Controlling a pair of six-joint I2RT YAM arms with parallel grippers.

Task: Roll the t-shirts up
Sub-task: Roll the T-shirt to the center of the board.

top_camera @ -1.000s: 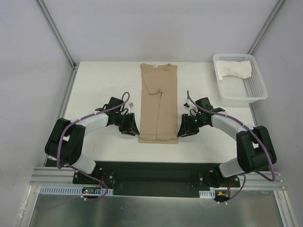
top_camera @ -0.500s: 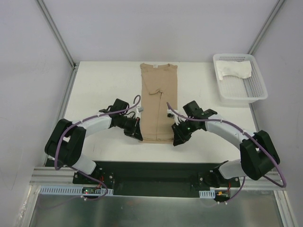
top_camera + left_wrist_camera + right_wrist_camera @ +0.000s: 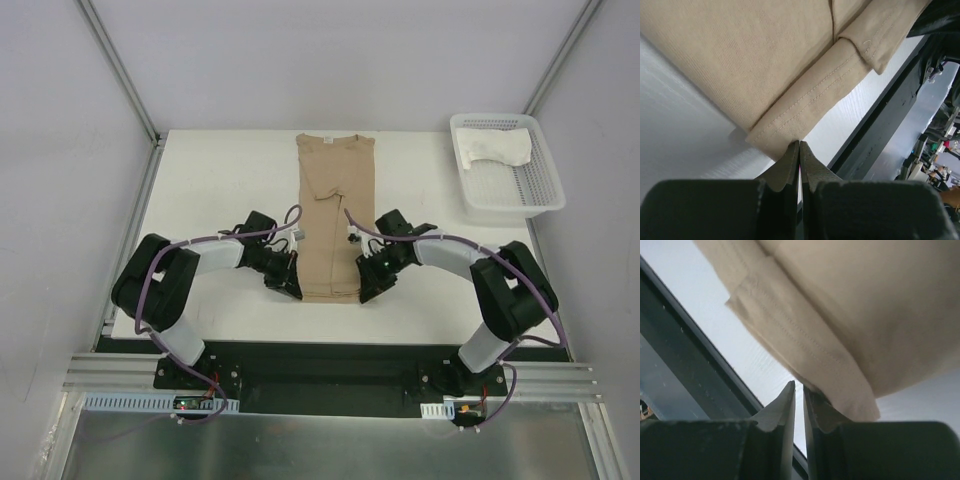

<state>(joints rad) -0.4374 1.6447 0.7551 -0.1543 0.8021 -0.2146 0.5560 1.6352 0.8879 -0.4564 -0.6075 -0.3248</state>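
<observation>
The tan t-shirt, folded into a long strip, is lying mid-desk. The white t-shirt is lying in the basket at upper right. Only the wrist views are showing the hem stitching. The left hand is pressing together at the hem corner. The right hand is showing a thin slit, and whether it is pinching cloth is hard to tell.

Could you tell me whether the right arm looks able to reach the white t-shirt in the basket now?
Probably yes: the white t-shirt lies uncovered in the open basket on that arm's side, with only bare table between.
</observation>
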